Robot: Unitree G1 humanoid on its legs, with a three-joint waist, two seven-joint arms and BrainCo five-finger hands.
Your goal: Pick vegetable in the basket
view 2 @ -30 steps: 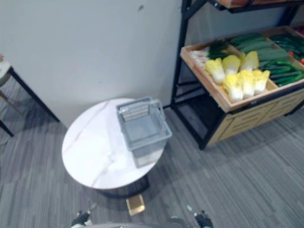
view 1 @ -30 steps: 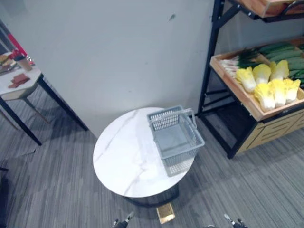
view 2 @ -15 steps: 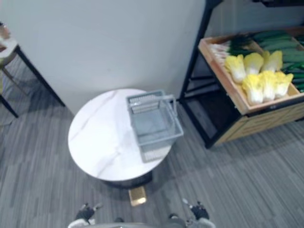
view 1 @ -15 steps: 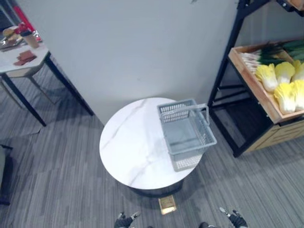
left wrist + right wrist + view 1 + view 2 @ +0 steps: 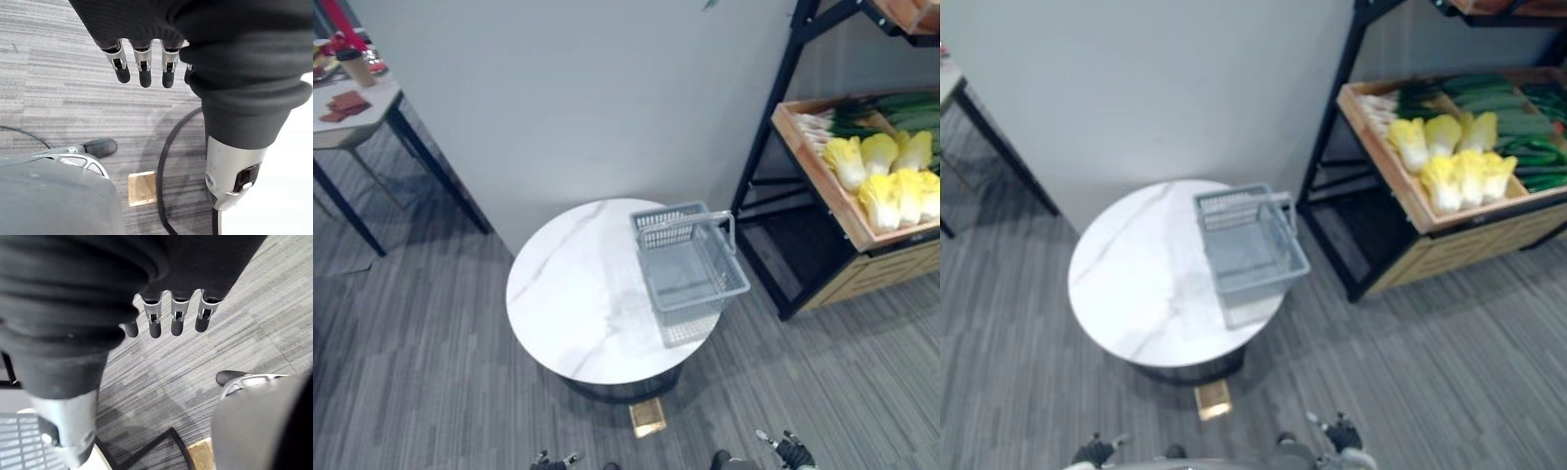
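Here we see the left hand [image 5: 143, 62] hanging low with its fingers straight and slightly spread, over the grey striped carpet floor [image 5: 49, 93]. The right hand [image 5: 178, 313] hangs the same way, fingers straight and apart, open and empty.

Ahead of both hands stands the round white marble-topped desk [image 5: 573, 304]. The grey plastic mesh basket [image 5: 668, 227] sits on the part of the desk ahead of the right hand, its handle raised over the far end. A small tan wooden block [image 5: 647, 418] lies on the floor between the hands and the desk, just beside the desk's dark base.

The vegetables are well apart from both hands, farther ahead and to the right of the right hand. They lie in the slanted wooden crate [image 5: 815, 174] on the black metal rack [image 5: 766, 147]. The pale yellow cabbages [image 5: 889, 174] fill the crate's near compartment, touching one another. Beyond them lie the long green cucumbers [image 5: 1518, 122] and the white-stemmed green leeks [image 5: 830, 119].
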